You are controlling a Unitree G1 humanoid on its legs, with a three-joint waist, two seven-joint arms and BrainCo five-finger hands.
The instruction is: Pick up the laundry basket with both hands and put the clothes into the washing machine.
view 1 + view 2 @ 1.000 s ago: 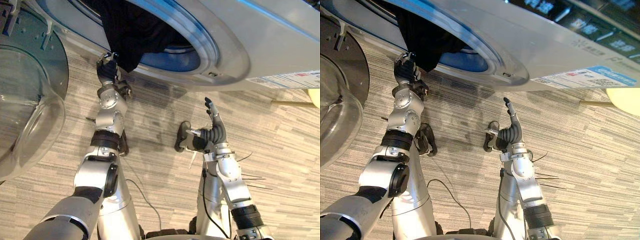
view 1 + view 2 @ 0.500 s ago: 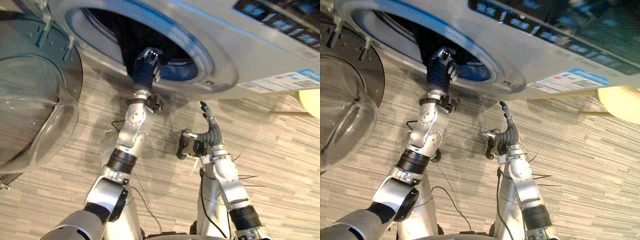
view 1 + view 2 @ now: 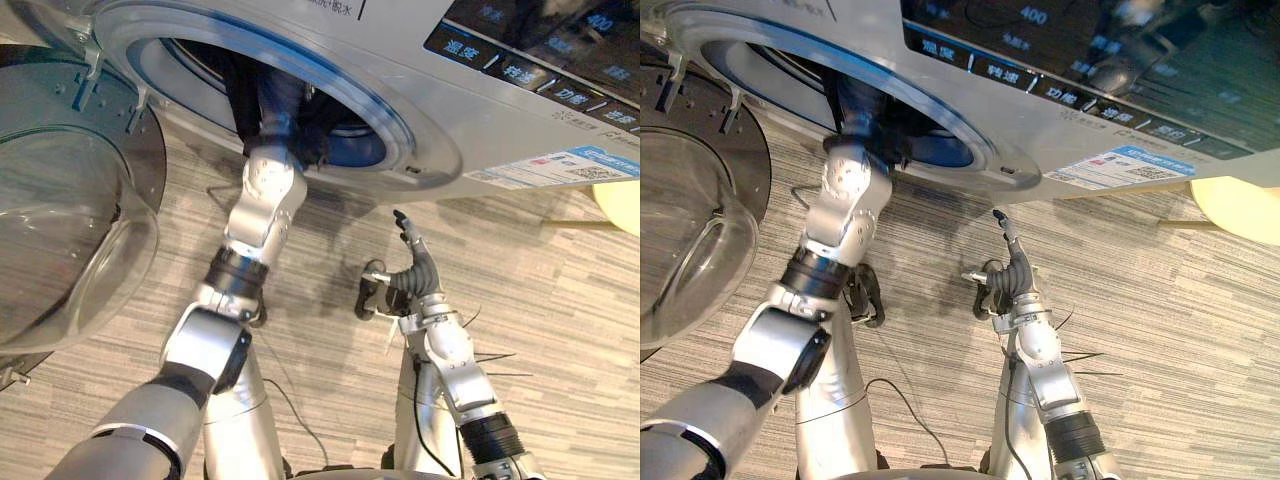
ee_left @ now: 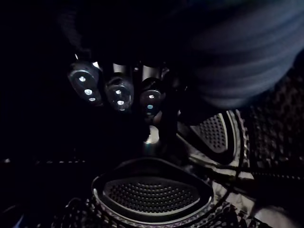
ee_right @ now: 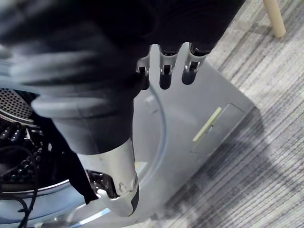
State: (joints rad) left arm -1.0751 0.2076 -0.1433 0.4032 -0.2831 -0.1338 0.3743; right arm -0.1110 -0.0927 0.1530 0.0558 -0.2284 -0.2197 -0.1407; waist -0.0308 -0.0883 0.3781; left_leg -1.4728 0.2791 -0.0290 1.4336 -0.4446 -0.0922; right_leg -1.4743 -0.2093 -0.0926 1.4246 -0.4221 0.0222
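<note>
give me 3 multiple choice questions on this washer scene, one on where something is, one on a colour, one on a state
1. Where is the left hand?
A) inside the drum of the washing machine
B) flat on the floor
C) on the door glass

2. What colour is the ring round the opening?
A) red
B) blue
C) green

3. How is the door?
A) shut
B) swung open
C) taken off

Answers:
1 A: the left arm goes in through the opening, and its wrist view shows perforated drum wall.
2 B: a blue band lines the opening.
3 B: the door stands aside on the robot's left, with the opening uncovered.
</note>
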